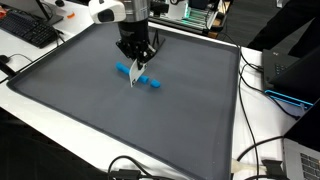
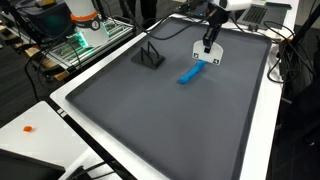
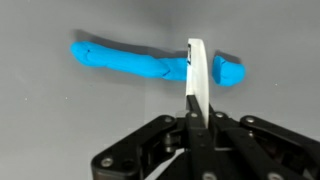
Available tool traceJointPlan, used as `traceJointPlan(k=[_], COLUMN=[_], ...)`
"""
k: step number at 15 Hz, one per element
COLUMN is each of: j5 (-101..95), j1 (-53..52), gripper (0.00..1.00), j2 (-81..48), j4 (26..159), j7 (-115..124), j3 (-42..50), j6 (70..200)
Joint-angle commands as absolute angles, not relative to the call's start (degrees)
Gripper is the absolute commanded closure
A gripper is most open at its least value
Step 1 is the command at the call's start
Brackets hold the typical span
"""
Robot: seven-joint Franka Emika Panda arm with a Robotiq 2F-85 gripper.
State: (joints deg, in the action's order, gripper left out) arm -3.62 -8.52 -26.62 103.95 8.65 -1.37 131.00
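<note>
In an exterior view the gripper (image 1: 135, 64) hangs over the middle of the grey mat (image 1: 80, 110), its jaws closed on a thin white blade (image 1: 134, 80) that points down at a blue strip (image 1: 150, 81) lying flat on the mat.

In an exterior view from the opposite side, the gripper (image 2: 208, 44) and the white blade (image 2: 207, 58) sit at the far end of the blue strip (image 2: 189, 75), with a black stand (image 2: 150, 55) well apart.

The wrist view is the clearest. The black fingers (image 3: 160, 140) pinch the white blade (image 3: 196, 75) edge-on, and it crosses the blue strip (image 3: 125, 62) near one end. Whether the two touch I cannot tell.

The risk I see is that the blade is held only by its top, so a sideways push could twist it in the jaws. It could also drag the soft-looking strip across the mat, since nothing pins the strip down.
</note>
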Motion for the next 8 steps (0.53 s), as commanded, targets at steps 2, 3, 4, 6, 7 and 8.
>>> traceJointPlan(k=[2,3,4,6,7,8], j5=[-5.0,-5.1,-5.1,-5.2,-5.4,-5.5], j1=[-8.1,-8.1,-8.1,-8.1,-8.2,-8.2], gripper=[0.99,0.99,0.99,0.99,0.99,0.99], j2=[-27.0,-27.1,-27.2,-27.6,-27.8,-28.1], j4=[104.2,104.2,104.2,104.2,104.2,104.2], j7=[7.7,7.7,7.6,7.5,7.3,7.2], j3=[-1.2,-1.2,-1.2,-1.2,-1.1,-1.0], j6=[130.5,130.5,130.5,130.5,130.6,130.7])
